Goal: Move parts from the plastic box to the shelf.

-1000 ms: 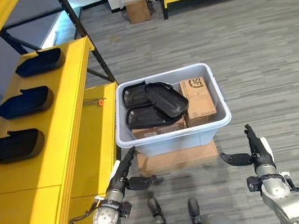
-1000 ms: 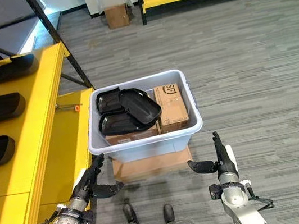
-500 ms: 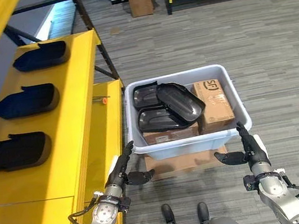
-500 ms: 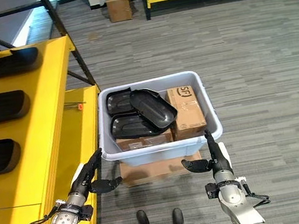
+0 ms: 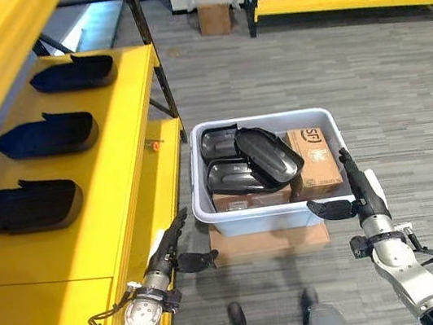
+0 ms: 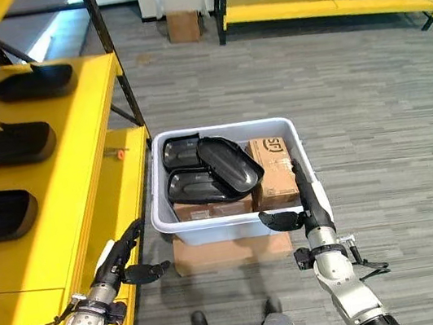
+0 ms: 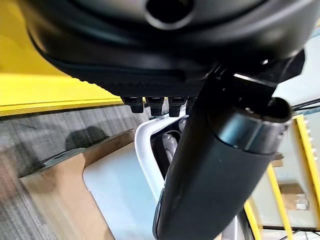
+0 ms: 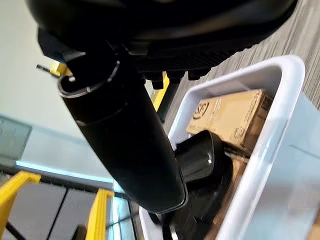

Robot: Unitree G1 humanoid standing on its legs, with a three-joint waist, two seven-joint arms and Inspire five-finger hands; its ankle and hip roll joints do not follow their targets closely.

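A pale grey plastic box (image 5: 274,215) sits on a flat piece of cardboard (image 5: 269,242) on the carpeted floor (image 5: 400,75), just beside the yellow shelf (image 5: 81,192). Inside the box, three black parts (image 5: 269,154) are piled toward the side nearest the shelf, the top one tilted across the two below; a brown carton (image 5: 314,162) fills the far side, and another carton (image 5: 251,198) lies under the black parts.

On the upper level of the shelf three more black parts lie in a row along its length: one near the far end (image 5: 73,73), one in the middle (image 5: 48,136) and one nearer the robot (image 5: 24,208). A small orange item (image 5: 150,146) lies on the lower shelf ledge close to the box's far corner.

The left hand (image 5: 169,252) hangs low beside the front edge of the shelf, near the box's near corner on the shelf side, fingers straight and thumb spread, holding nothing. The right hand (image 5: 357,194) reaches forward, nearly level, at the box's near corner on the opposite side, fingers straight and pointing forward and slightly down, thumb stretched toward the box wall, holding nothing. Whether the thumb touches the wall cannot be told
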